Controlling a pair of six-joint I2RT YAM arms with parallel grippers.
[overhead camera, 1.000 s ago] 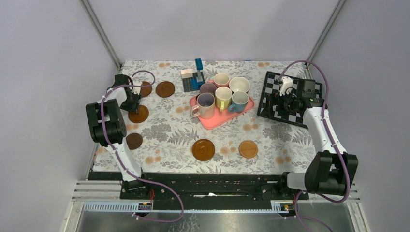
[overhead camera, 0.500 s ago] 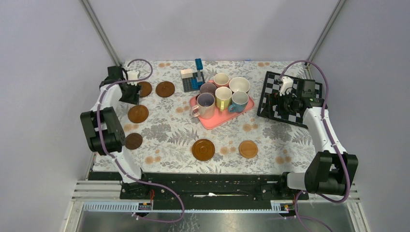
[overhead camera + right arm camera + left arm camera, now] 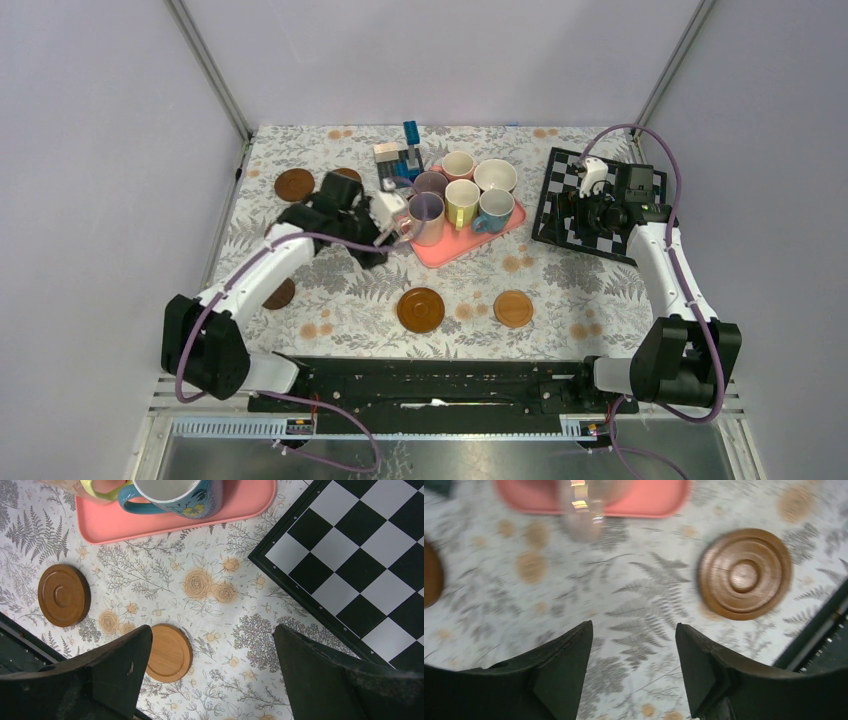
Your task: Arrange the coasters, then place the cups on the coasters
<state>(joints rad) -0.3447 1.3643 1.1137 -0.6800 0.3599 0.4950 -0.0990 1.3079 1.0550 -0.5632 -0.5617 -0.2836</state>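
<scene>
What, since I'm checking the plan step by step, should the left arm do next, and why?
Probably ease the left tool toward the front edge to the ringed brown coaster and close on it: the tool is open and empty, that coaster sits apart from those on the left, and the coasters are to be arranged before the cups.

Top view sits high and behind the arm bases (image 3: 265,372), looking down and forward, far enough back to take in the whole floral surface (image 3: 570,290). Left wrist view hangs close over the cloth, blurred, with the left gripper (image 3: 633,630) framing the bottom edge and the pink tray (image 3: 649,500) along the top. Right wrist view looks straight down too, right gripper (image 3: 212,635) low in frame, chessboard (image 3: 360,555) at right. All three catch the tray and the ringed coaster (image 3: 744,573).
</scene>
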